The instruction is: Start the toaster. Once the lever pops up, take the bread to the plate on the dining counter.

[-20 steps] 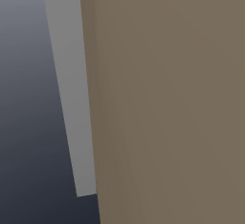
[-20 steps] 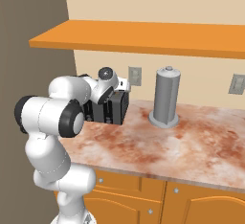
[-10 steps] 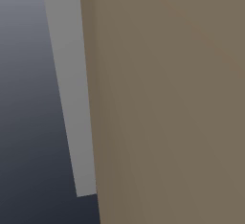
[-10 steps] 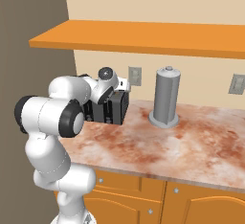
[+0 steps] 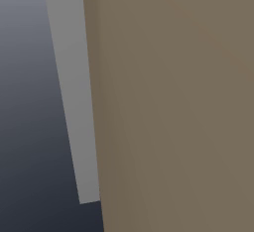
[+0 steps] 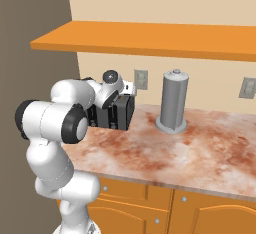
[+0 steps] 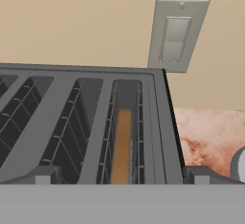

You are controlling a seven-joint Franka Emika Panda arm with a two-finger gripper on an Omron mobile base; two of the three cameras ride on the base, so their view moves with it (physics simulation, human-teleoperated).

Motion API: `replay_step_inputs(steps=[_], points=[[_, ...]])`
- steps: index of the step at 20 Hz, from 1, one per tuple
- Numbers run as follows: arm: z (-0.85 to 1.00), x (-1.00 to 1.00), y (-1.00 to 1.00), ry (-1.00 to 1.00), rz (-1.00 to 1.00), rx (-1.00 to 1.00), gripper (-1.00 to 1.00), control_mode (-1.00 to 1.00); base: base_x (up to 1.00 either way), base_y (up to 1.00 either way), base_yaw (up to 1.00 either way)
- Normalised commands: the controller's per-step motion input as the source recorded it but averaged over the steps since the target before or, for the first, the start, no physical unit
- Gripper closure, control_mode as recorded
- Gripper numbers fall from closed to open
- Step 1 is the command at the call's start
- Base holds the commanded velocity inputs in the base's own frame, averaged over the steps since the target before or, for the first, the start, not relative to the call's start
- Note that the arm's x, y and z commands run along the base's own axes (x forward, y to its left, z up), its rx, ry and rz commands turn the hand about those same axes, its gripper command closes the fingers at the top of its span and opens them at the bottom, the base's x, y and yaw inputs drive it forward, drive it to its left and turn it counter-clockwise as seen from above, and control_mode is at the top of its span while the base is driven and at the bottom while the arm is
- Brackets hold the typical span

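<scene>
While the bread sits low: we judge toasting unfinished.
Bread: thin tan-brown slice down in the dark metal toaster's rightmost slot.
Hand: ours, fingers apart, empty, just above the slots.
Left: lift-out, carry to plate.
Desk: pinkish marbled top.

No text, label, brand, number or sign can be read anywhere: the toaster, the wall plate at its 1 o'clock and the grey canister all have plain, unmarked faces.
</scene>
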Motion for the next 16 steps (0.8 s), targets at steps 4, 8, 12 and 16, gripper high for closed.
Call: replay_step_inputs(steps=[4, 8, 12, 16], points=[[0.00, 0.00, 0.00, 0.00, 0.00, 0.00, -1.00, -1.00, 0.00, 0.00, 0.00], [0.00, 0.00, 0.00, 0.00, 0.00, 0.00, -1.00, -1.00, 0.00, 0.00, 0.00], [0.00, 0.00, 0.00, 0.00, 0.00, 0.00, -1.00, -1.00, 0.00, 0.00, 0.00], [0.00, 0.00, 0.00, 0.00, 0.00, 0.00, -1.00, -1.00, 0.00, 0.00, 0.00]])
